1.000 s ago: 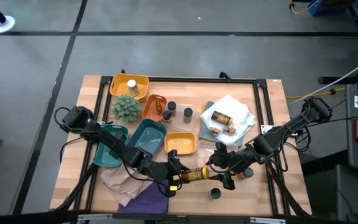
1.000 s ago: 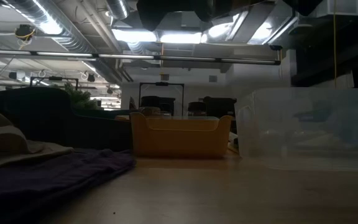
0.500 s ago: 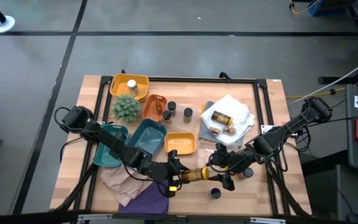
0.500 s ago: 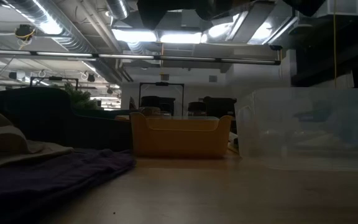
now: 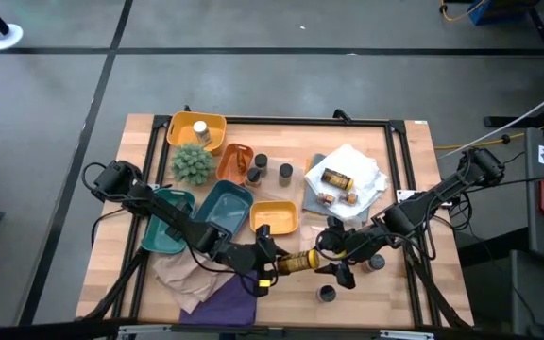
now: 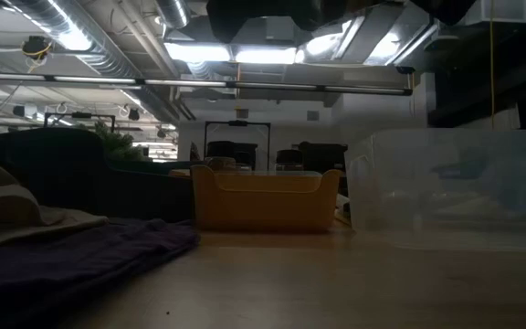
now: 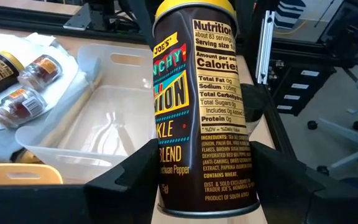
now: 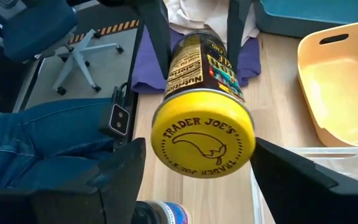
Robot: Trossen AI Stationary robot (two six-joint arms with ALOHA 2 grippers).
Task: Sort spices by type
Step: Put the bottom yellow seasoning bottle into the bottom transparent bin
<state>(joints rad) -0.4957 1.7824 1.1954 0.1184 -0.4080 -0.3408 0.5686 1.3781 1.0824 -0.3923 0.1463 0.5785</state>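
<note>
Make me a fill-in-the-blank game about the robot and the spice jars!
1. The spice jar in the left gripper has a ___ lid.
2. The words on that lid say Trader ___.
3. The jar with the pale lid sits in a ___ tray.
4. Beside that tray stands a spiky green ___.

Missing words: yellow; Joe's; yellow; plant

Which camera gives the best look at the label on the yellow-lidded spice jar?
The left wrist view: the spice jar's nutrition label fills the picture. The right wrist view shows mostly its lid, the high view a small shape, the low view nothing.
</note>
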